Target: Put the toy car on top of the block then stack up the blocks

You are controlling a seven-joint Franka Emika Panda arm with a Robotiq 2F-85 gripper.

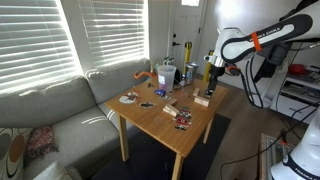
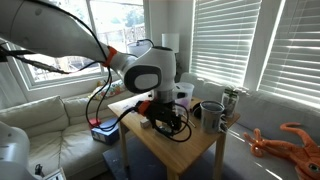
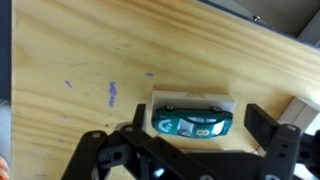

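Observation:
In the wrist view a teal toy car [image 3: 192, 124] lies on top of a pale tan wooden block [image 3: 190, 99] on the wooden table. My gripper [image 3: 198, 118] is open, with one finger on each side of the car and neither touching it. A corner of a second pale block [image 3: 300, 108] shows at the right edge. In an exterior view the gripper [image 1: 211, 82] hangs just above the block [image 1: 201, 99] near the table's far edge. More small blocks [image 1: 172, 105] lie mid-table. In an exterior view the gripper [image 2: 160, 110] hides the car and block.
A round dark plate [image 1: 129, 98] and two cups [image 1: 165, 75] [image 1: 188, 72] stand on the table's window side, and an orange toy lies on the sofa. A small dark object [image 1: 182, 120] lies near the front edge. A grey sofa [image 1: 60, 110] stands beside the table.

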